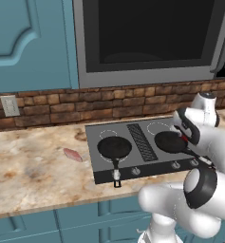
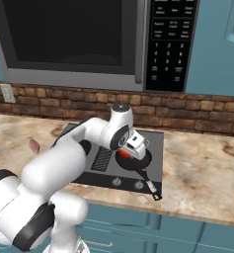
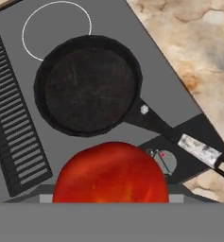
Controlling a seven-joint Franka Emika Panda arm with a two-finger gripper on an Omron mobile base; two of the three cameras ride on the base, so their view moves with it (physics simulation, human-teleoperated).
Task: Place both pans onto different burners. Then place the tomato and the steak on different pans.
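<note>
Held close under the hand camera, the tomato [image 3: 111, 172] sits pinched in the gripper [image 2: 126, 154], above the near edge of the right pan [image 3: 89, 85]. Going left to right: the steak [image 1: 72, 154] lies on the counter [image 1: 33, 166], just left of the cooktop [image 1: 142, 163]; the left pan [image 1: 114, 147] and right pan each rest on a front burner. So both pans look placed; tomato and steak remain. Only the left base view shows the left pan's empty face, while the hand view shows the right pan is empty.
</note>
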